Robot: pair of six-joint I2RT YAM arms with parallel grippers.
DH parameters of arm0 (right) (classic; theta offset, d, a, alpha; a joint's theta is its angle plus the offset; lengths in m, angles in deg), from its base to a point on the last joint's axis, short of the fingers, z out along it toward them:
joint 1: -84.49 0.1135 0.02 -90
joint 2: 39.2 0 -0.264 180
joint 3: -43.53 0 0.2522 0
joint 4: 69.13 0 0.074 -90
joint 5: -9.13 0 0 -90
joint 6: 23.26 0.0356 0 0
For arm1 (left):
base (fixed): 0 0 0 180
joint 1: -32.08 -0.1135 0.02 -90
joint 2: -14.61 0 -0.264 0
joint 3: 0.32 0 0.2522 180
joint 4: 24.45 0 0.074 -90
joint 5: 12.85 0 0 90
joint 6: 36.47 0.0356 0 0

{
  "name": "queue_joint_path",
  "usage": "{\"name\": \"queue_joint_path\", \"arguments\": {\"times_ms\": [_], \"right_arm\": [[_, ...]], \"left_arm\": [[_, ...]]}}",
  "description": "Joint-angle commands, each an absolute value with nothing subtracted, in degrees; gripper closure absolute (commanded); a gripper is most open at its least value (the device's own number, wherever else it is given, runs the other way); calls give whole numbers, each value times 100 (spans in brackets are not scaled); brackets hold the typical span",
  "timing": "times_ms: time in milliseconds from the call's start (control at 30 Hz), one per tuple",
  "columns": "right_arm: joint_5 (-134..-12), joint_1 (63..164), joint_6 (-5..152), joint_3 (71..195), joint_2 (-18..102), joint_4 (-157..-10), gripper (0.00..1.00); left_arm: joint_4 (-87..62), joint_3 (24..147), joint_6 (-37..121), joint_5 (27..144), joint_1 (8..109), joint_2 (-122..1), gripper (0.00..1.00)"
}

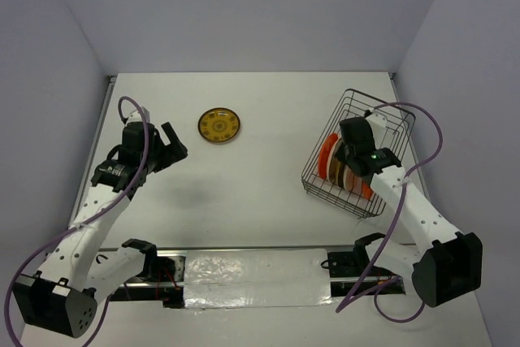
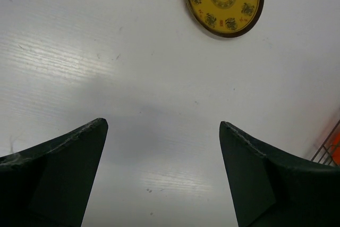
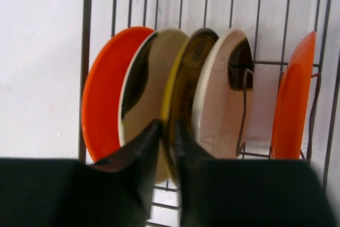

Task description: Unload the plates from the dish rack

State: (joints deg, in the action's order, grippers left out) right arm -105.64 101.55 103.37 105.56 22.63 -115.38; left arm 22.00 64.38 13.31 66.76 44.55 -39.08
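The right gripper (image 3: 166,131) has its jaws drawn nearly together on the rim of a yellow-brown plate (image 3: 186,73), which stands on edge in the dish rack (image 3: 86,3). To one side of the fingers stand a glossy cream plate (image 3: 143,78) and an orange plate (image 3: 101,94). To the other side are a pale cream plate (image 3: 220,94) and, apart, a second orange plate (image 3: 295,94). The left gripper (image 2: 163,123) is spread wide and empty above the white table (image 2: 106,51). A patterned yellow plate (image 2: 223,1) lies flat ahead of its fingertips.
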Motion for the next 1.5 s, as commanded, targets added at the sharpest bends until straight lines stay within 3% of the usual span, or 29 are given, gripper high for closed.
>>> {"name": "queue_joint_path", "arguments": {"times_ms": [0, 300, 533, 733, 900, 1000, 1300, 1467], "right_arm": [[-10426, 10031, 10208, 10431, 2259, -11181, 81], [-9950, 10022, 10076, 10966, 1829, -11312, 100], [-9555, 10031, 9479, 12055, 1512, -11874, 100], [-7789, 10678, 8102, 13118, 1669, -12173, 100], [-9111, 13215, 6896, 13910, 2688, -12709, 100], [-9840, 14218, 6184, 14498, 3514, -13008, 100], [-10968, 15497, 5145, 16256, 5633, -13422, 100], [-11057, 15699, 5084, 16794, 6170, -13370, 100]], "left_arm": [[2069, 6363, 1557, 6757, 4448, -3865, 1], [2235, 6661, 1574, 6696, 4448, -3804, 1], [2350, 7241, 1530, 6862, 4448, -3838, 1], [2289, 8048, 1338, 7265, 4448, -4058, 0], [1876, 8507, 776, 8969, 4448, -4715, 1], [1559, 8542, 213, 10007, 4448, -5015, 1], [1735, 8059, 220, 9957, 4465, -5218, 2], [1743, 7532, 458, 9746, 4456, -5376, 12]]}}
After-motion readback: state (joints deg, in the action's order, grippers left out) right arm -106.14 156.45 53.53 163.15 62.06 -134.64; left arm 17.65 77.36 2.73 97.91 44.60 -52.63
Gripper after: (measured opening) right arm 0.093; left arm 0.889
